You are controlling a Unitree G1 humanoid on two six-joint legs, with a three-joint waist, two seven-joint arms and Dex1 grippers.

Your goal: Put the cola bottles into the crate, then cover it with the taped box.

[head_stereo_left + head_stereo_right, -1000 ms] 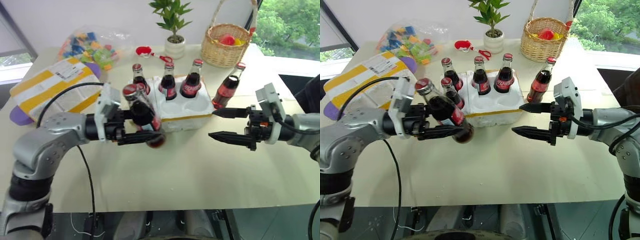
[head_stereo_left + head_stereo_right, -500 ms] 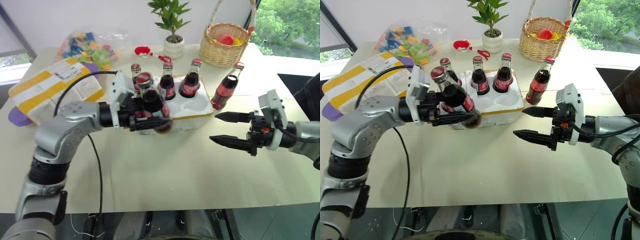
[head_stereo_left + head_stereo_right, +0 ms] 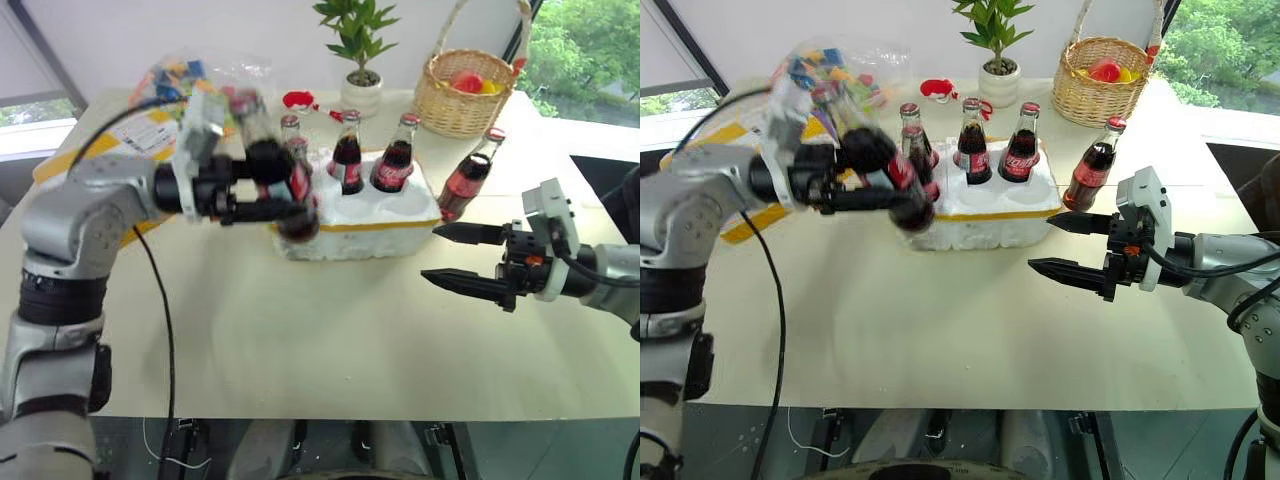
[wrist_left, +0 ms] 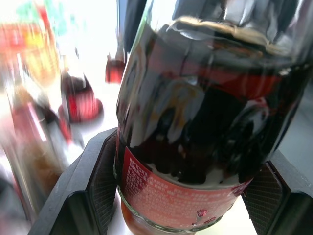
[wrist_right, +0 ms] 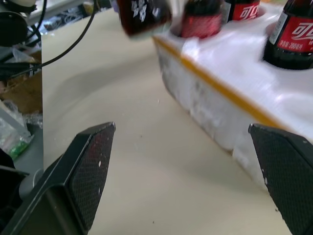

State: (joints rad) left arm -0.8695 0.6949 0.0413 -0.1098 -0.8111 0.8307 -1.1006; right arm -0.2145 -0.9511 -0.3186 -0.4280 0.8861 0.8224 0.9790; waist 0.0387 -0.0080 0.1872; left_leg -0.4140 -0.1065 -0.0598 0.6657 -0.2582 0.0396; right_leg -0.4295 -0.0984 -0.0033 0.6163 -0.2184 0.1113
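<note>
The desk [image 3: 330,340] carries everything, and on its far left lies the taped box [image 3: 70,160], white with yellow stripes and a printed label too small to read, mostly hidden behind the left arm. At the middle sits the crate [image 3: 990,215], a white foam block with a yellow band, holding four cola bottles [image 3: 972,150] upright in its wells; a fifth cola bottle [image 3: 1095,170] stands on the desk just beside the crate's right end. The left gripper [image 3: 250,190] has its jaws clamped on a sixth bottle [image 3: 875,160], tilted and carried above the crate's left end. To finish this step well, it seems best to bring the bottle upright, centre its base over an empty well clear of the neighbouring necks, and lower straight down before letting go; a slanted entry could catch the foam rim or knock a seated bottle. The right gripper [image 3: 1070,247] hovers over the desk right of the crate, its jaws wide apart and empty. The red labels carry white script, with "200" legible on one in the right wrist view.
</note>
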